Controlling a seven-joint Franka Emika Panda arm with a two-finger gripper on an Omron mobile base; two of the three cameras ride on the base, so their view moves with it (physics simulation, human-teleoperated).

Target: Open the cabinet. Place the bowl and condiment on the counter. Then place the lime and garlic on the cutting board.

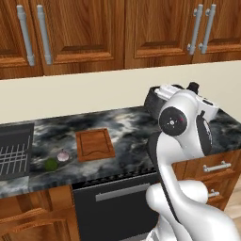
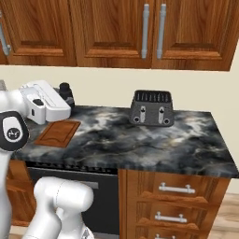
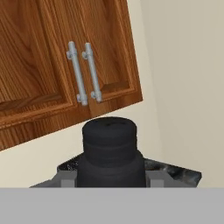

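While the cabinet [image 3: 65,65] doors stand shut, the gripper [image 3: 111,181] is closed around the black condiment [image 3: 110,153].

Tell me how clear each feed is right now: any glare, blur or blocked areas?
Left base view: even light, sharp, arm blocks the right counter. Right base view: soft sheen on stone, no glare. Hand view: black condiment looms close, slightly soft-edged.

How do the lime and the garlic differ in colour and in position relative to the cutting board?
The lime is green, while the garlic is whitish-pink. The garlic lies nearer the cutting board, just off its left edge in the left base view; the lime lies farther from the board and closer to the counter's front edge. Both are small, rounded, similar in size, and rest on the counter, not on the board.
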